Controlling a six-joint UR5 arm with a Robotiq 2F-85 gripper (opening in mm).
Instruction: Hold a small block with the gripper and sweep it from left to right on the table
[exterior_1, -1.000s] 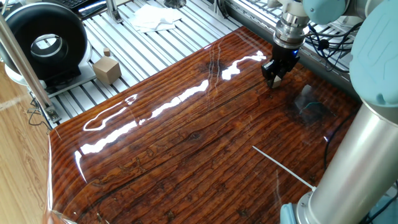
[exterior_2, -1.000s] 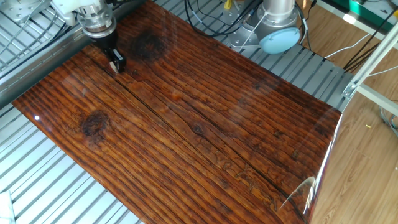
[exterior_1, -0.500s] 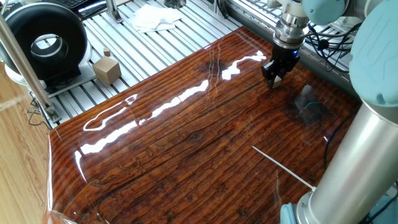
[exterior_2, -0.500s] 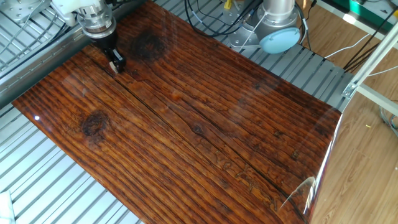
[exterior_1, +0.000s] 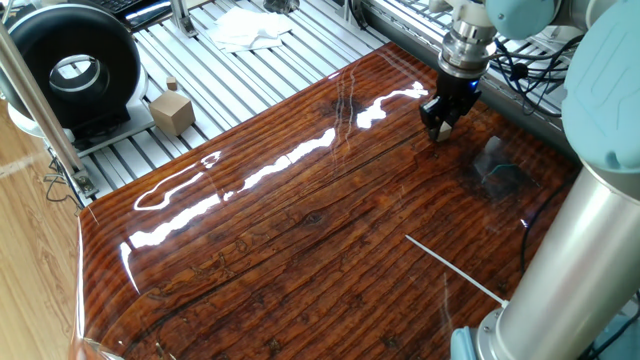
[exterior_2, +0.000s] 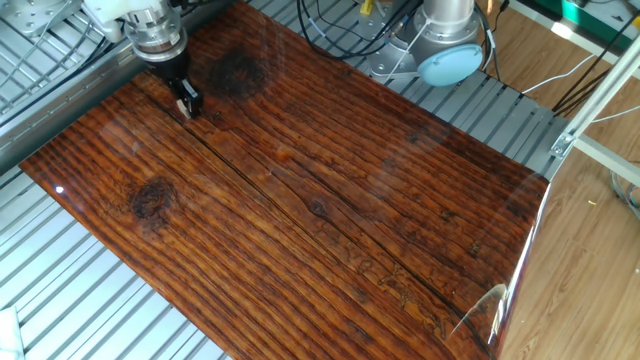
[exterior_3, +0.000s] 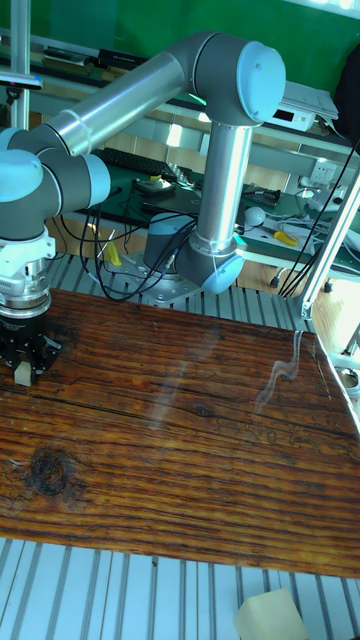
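Filling most of every view, the large glossy dark reddish-brown table (exterior_1: 300, 230) with wood-grain stripes lies on a slatted silver aluminium frame (exterior_1: 150, 55), its polish throwing white glare streaks in one fixed view. Next in bulk is the silver-grey robot arm with light blue joint caps (exterior_3: 215, 150), whose base stands at the table's edge and whose wrist reaches down over one corner of the board. On the frame beside the table, in one fixed view, sits a black ring-shaped device (exterior_1: 70, 65), and near it a crumpled white cloth (exterior_1: 250, 27) and a larger tan cube with a separate small tan block behind it, all well apart from the arm's wrist. At the wrist hangs the black two-fingered gripper (exterior_1: 437, 128), pointing straight down, its fingers drawn narrow and clamped on the tiny pale tan wooden block (exterior_3: 20, 374). That block shows between the fingertips in the tall fixed view and the other fixed view (exterior_2: 183, 107), right at the table surface near the corner; whether it touches the wood cannot be told. A dark knot (exterior_2: 152, 198) marks the grain nearby.
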